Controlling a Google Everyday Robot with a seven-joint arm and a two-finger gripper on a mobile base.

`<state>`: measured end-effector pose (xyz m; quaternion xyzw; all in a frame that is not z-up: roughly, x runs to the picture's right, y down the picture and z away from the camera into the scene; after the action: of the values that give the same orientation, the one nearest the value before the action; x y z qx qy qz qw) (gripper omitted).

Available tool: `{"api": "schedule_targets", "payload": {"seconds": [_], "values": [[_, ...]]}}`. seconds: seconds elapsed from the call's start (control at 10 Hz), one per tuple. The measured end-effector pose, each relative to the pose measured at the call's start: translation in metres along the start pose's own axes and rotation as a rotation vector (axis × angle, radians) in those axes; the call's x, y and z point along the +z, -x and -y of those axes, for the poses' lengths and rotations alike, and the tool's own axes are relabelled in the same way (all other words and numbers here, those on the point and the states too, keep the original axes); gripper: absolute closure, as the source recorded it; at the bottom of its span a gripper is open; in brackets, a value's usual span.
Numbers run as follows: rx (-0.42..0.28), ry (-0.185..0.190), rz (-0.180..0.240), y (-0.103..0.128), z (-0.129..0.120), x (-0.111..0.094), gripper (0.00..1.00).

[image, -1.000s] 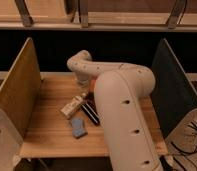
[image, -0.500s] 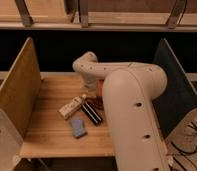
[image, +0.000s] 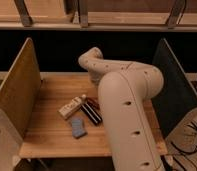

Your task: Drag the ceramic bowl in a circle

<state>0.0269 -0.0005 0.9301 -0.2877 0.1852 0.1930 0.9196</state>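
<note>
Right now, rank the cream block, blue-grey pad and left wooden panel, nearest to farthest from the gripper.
The gripper is mid-table, partly hidden by the arm.
1. Cream block, just to its left in view.
2. Blue-grey pad, toward the front edge.
3. Wooden panel, at the table's left side.

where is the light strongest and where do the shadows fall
Camera view: warm, dim light; brightest on the arm and the wooden table; the gap behind the table is almost black; the dark divider sits in shade; no strong glare; the gripper is hidden behind the arm.
</note>
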Motion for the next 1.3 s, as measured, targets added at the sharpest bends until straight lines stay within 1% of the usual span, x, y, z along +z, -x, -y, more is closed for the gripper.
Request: {"api": "schedule_targets", "payload": {"seconds": [0.2, 0.3, 0.5, 0.6, 0.7, 0.8, 1.0, 1.1, 1.3], "values": [[-0.073, -0.013, 0.026, 0.036, 0.003, 0.0, 1.0], [-0.112, -0.016, 0.046, 0.054, -0.004, -0.004, 1.0], [-0.176, -0.01, 0.09, 0.086, -0.031, -0.015, 1.0], [-0.187, 0.002, 0.109, 0.092, -0.046, -0.019, 1.0], [-0.186, 0.016, 0.121, 0.093, -0.058, -0.022, 1.0], [-0.168, 0.039, 0.122, 0.085, -0.073, -0.022, 1.0], [-0.126, 0.07, 0.107, 0.063, -0.088, -0.019, 1.0], [-0.099, 0.087, 0.087, 0.046, -0.094, -0.017, 1.0], [-0.042, 0.099, 0.041, 0.013, -0.094, -0.016, 1.0]]}}
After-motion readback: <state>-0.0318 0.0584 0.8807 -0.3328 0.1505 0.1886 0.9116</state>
